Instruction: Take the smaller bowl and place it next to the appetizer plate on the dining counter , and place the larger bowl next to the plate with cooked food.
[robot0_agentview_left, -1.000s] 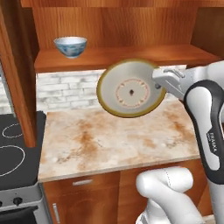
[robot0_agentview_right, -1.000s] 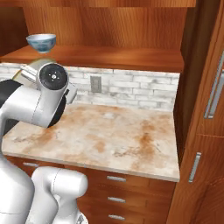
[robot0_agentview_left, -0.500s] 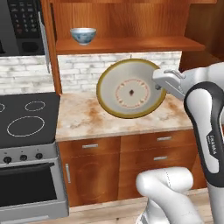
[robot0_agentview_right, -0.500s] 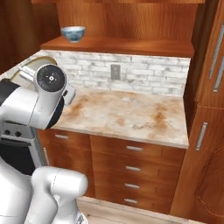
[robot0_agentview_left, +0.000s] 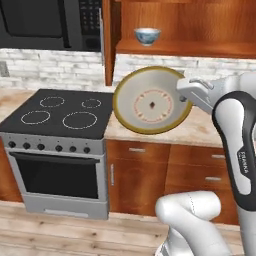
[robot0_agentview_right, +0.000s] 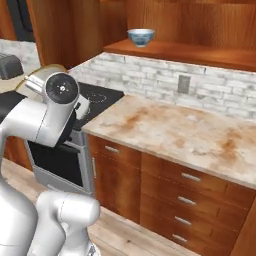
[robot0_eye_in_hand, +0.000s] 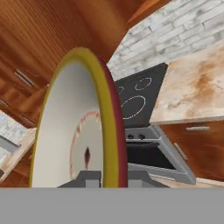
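At the far left of the left base view a black microwave (robot0_agentview_left: 47, 22) hangs above a black cooktop (robot0_agentview_left: 62, 111) with the oven (robot0_agentview_left: 57, 172) beneath. Right of these, the larger bowl (robot0_agentview_left: 151, 101) is held on edge in the air, its cream inside and reddish ring facing the camera, in front of the near edge of the marbled worktop (robot0_agentview_left: 200, 131). The gripper (robot0_agentview_left: 186, 93) pinches the bowl's right rim; in the hand view the olive-gold rim (robot0_eye_in_hand: 105, 131) runs down between the finger tips, though the contact itself is partly hidden, so the hold looks thin rather than deep. The smaller bowl (robot0_agentview_left: 147, 35) sits upright on the wooden shelf (robot0_agentview_left: 190, 47) further back, above the brick backsplash (robot0_agentview_right: 165, 82).

The likely trouble: a wide bowl pinched by one edge and carried tilted could swing or slip out as the base drives. It could also clip the cabinet divider (robot0_agentview_left: 107, 42) to its left on a turn.
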